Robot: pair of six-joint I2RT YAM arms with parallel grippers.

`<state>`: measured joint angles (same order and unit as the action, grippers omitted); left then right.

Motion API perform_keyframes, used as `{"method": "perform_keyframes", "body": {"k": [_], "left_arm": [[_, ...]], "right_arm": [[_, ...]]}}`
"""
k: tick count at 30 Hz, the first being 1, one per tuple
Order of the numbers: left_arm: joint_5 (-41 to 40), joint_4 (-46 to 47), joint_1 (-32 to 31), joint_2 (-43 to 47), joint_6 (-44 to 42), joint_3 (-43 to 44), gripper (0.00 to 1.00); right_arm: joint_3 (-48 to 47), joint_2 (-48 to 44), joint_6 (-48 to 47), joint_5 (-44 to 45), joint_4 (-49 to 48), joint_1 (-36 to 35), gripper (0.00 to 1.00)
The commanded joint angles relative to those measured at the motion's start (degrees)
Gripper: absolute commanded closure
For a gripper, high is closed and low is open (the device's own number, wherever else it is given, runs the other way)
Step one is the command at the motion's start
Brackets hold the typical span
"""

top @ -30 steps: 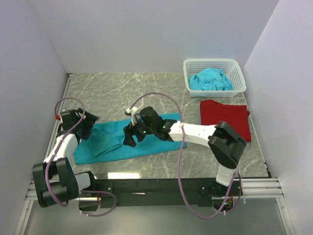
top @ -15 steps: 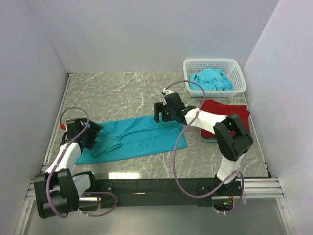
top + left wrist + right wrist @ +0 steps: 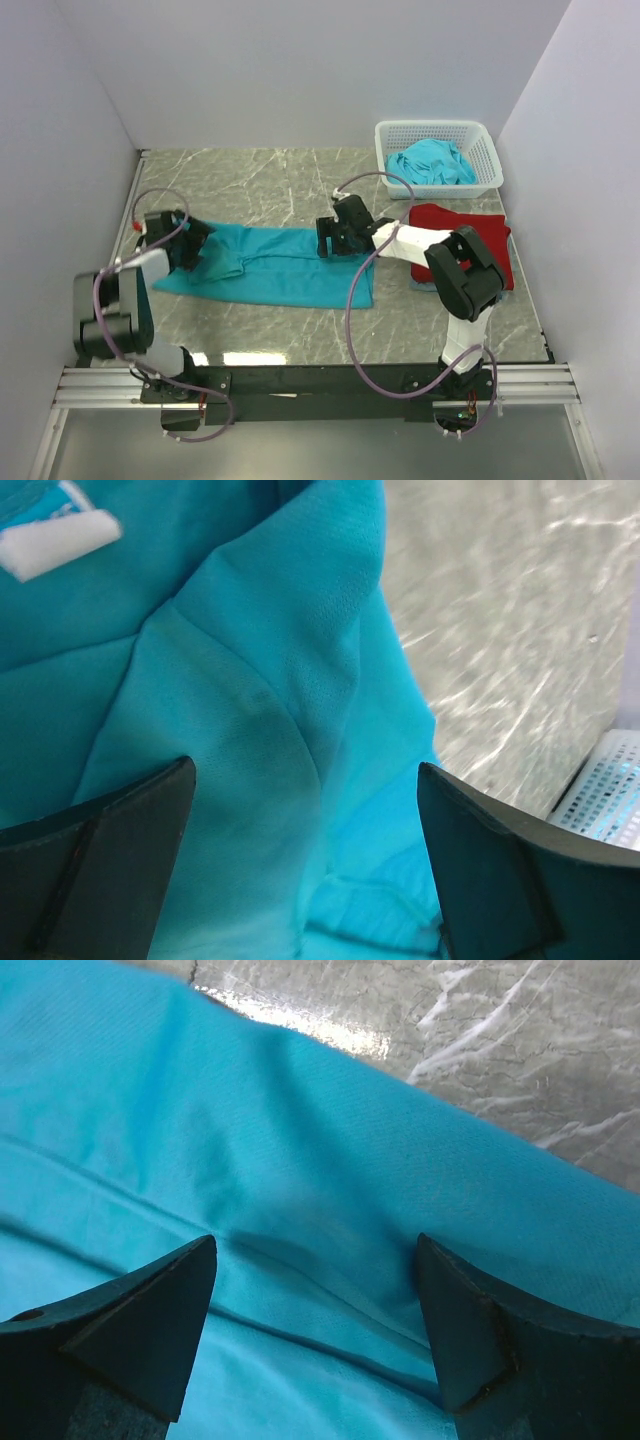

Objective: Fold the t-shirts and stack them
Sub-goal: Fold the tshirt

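Observation:
A teal t-shirt [image 3: 275, 268] lies spread in a long band across the middle of the table. My left gripper [image 3: 192, 246] is open over its left end, close above the cloth [image 3: 300, 730], where a white label [image 3: 55, 542] shows. My right gripper [image 3: 328, 240] is open over the shirt's far right edge, with cloth [image 3: 300, 1250] between the fingers. A folded deep red t-shirt [image 3: 465, 238] lies at the right. More teal shirts [image 3: 430, 163] are heaped in the basket.
A white lattice basket [image 3: 484, 142] stands at the back right corner. Grey walls close in the table on the left, back and right. Marble tabletop [image 3: 250, 180] shows behind the spread shirt, and the table's front edge [image 3: 300, 360] runs in front of it.
Both arms moved toward the back and the shirt shifted with them, now lying straighter and farther from the front edge. The right gripper moved to the shirt's far right edge.

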<state>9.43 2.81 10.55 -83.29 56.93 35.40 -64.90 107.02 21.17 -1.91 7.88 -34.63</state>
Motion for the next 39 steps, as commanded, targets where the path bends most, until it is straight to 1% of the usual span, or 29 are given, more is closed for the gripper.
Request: {"method": "perform_keyframes", "body": {"k": [1, 3, 4, 5, 6, 7, 8, 9, 10, 12, 13, 15, 19, 21, 23, 28, 31, 32, 35, 36, 38, 39], "left_arm": [[-1.6, 2.38, -4.9, -9.84, -1.19, 8.85, 0.0], [-2.31, 0.1, -7.19, -14.6, -1.55, 14.84, 0.01], [-3.1, -0.95, -8.16, -19.5, -1.9, 18.01, 0.0], [-3.45, -1.75, -10.0, -21.98, -2.43, 24.22, 0.01], [-3.54, -2.1, -10.28, -24.36, -2.61, 27.15, 0.0], [-2.24, -1.84, -12.72, -28.9, -3.05, 29.88, 0.0], [-1.44, -1.49, -13.35, -31.13, -2.79, 34.78, 0.01], [-0.91, 0.25, -13.97, -33.15, -2.52, 36.92, 0.01], [-0.3, 0.96, -14.93, -36.82, -2.26, 40.85, 0.01], [1.11, 2.02, -15.81, -40.1, -2.17, 44.83, 0.01], [1.46, 1.94, -16.86, -42.9, -2.69, 48.59, 0.01], [2.08, 2.64, -18.53, -46.16, -3.83, 53.43, 0.01], [2.87, 3.34, -21.0, -50.21, -4.89, 58.98, 0.01], [2.18, 3.87, -21.62, -51.27, -4.98, 60.13, 0.01], [1.99, 5.0, -22.15, -51.54, -4.72, 60.84, 0.01], [4.54, 8.0, -22.5, -49.87, -5.68, 61.81, 0.01], [5.68, 10.37, -22.85, -45.93, -5.69, 61.02, 0.01], [5.69, 10.98, -22.94, -44.43, -5.95, 60.58, 0.01], [4.9, 8.98, -23.73, -37.14, -9.1, 59.7, 0.0], [4.37, 7.23, -24.34, -32.6, -11.38, 58.57, 0.01], [3.41, 5.81, -24.87, -27.66, -13.06, 55.85, 0.01], [3.92, 5.11, -24.96, -22.5, -14.03, 52.09, 0.0]], "right_arm": [[4.25, -3.82, 2.73, -2.82, -0.05, -0.61, 0.13], [7.93, -6.02, 3.35, -3.97, -0.41, -2.36, 0.13], [9.26, -8.21, 4.22, -4.41, -0.84, -3.33, 0.13], [10.49, -9.28, 4.67, -4.76, -1.02, -4.38, 0.13], [12.68, -10.16, 5.19, -4.77, -1.2, -7.35, 0.13], [13.65, -11.65, 6.5, -4.68, -1.63, -8.95, 0.13], [14.88, -12.1, 7.04, -4.68, -1.73, -10.96, 0.13], [15.24, -12.54, 8.26, -4.42, -1.73, -14.29, 0.13], [15.51, -13.06, 8.88, -4.15, -1.81, -16.06, 0.13], [15.77, -13.16, 9.5, -6.17, -2.17, -18.53, 0.13], [15.77, -13.16, 10.03, -6.43, -2.34, -20.98, 0.13], [14.46, -12.55, 9.33, -5.83, -0.86, -23.19, 0.13], [11.38, -11.14, 8.01, -3.19, 1.52, -27.93, 0.12], [10.33, -11.13, 7.49, -1.87, 2.23, -28.91, 0.12], [10.15, -11.48, 7.31, -1.17, 2.49, -29.96, 0.12], [10.5, -15.26, 7.13, 0.94, 2.05, -30.58, 0.12], [9.97, -18.51, 7.31, 2.96, 2.31, -30.49, 0.11], [9.71, -19.39, 7.4, 5.66, 2.58, -30.41, 0.1], [9.62, -23.78, 7.66, 10.68, 3.28, -29.36, 0.07], [9.79, -25.97, 7.4, 11.14, 3.11, -28.74, 0.07], [10.41, -28.0, 7.75, 12.8, 3.37, -26.72, 0.07], [10.85, -29.84, 7.75, 13.94, 3.46, -26.02, 0.06]]}}
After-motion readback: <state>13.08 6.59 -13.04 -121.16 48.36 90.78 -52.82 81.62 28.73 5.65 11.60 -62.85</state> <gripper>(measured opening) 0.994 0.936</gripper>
